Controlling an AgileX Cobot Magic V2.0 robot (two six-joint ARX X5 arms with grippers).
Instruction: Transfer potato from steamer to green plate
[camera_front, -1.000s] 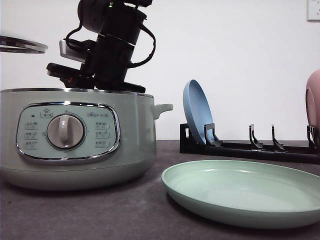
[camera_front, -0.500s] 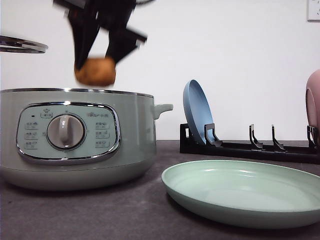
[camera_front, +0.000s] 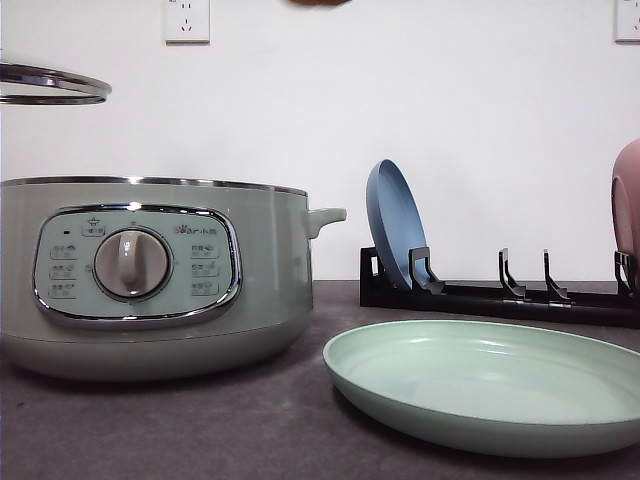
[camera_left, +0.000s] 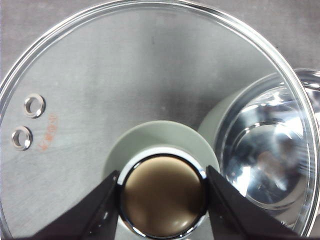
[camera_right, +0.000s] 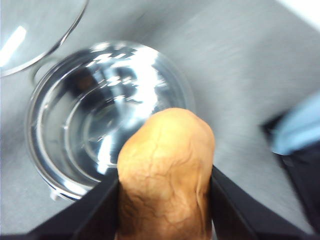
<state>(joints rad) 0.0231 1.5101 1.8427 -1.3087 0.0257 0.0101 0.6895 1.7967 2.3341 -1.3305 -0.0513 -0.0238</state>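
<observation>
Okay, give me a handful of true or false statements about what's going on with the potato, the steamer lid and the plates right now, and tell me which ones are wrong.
1. The right gripper holds the potato between its jaws. True.
2. The potato already lies on the green plate. False: the plate is bare and the potato is in the air, with the open steamer seen below it in the right wrist view.
3. The left gripper is shut on the knob of the glass lid. True.
4. The lid sits on the steamer. False: it is held up off the pot, to one side.
5. The blue plate lies flat on the table. False: it stands on edge in the black rack.
</observation>
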